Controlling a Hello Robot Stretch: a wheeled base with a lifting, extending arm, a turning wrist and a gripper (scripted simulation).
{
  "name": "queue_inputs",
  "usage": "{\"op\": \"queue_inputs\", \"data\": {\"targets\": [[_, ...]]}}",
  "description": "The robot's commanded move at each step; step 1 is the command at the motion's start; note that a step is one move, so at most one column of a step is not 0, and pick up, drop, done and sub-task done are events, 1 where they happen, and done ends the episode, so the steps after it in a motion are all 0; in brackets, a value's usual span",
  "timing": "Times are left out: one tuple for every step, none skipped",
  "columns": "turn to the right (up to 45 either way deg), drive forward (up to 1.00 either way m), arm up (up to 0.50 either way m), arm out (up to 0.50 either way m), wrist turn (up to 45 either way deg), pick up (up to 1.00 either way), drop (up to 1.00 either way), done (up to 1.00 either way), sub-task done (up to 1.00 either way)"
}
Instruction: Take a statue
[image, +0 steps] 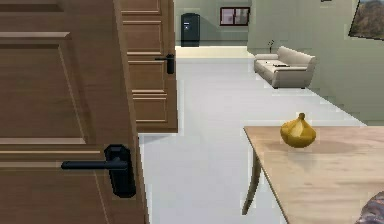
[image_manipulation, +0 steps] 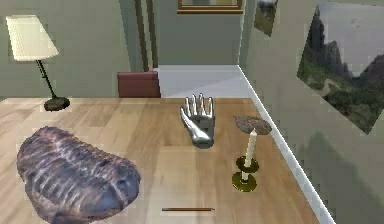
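Facing a brown door (image: 60, 100) ajar at the forward view's left, with a pale sofa (image: 285, 67) far across the room

Parked alongside the wooden bench (image_manipulation: 150, 130) in the arm side view. Biggest on it is a dark ridged fossil-like lump (image_manipulation: 75, 175) at near left, then a lamp (image_manipulation: 35, 55) at far left

Taking the grey statue (image_manipulation: 200, 122) as the target: shaped like a raised palm, mid-bench, well apart from the lump, near a candle (image_manipulation: 248, 160) in a brass holder to its right. Could also read the lump as a statue, but looks too bulky to grab

Smallest: a pencil (image_manipulation: 188, 209) lying by the near edge

Step, as judged: approach about done, reach not yet begun. Hand state: cannot tell

Next calls for lining the arm up with the statue, raising above bench height, extending out, then settling on the narrow wrist end. Need to stay off the candle, which looks easy to tip

Statue stands on its wrist base, long axis near vertical, fingertips pointing up and leaning a little away. Palm side seems turned toward the near edge, not certain
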Motion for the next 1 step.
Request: {"op": "queue_inputs", "data": {"targets": [[0.0, 0.00, 0.50, 0.00, 0.0, 0.00, 0.00, 0.00, 0.00]]}}
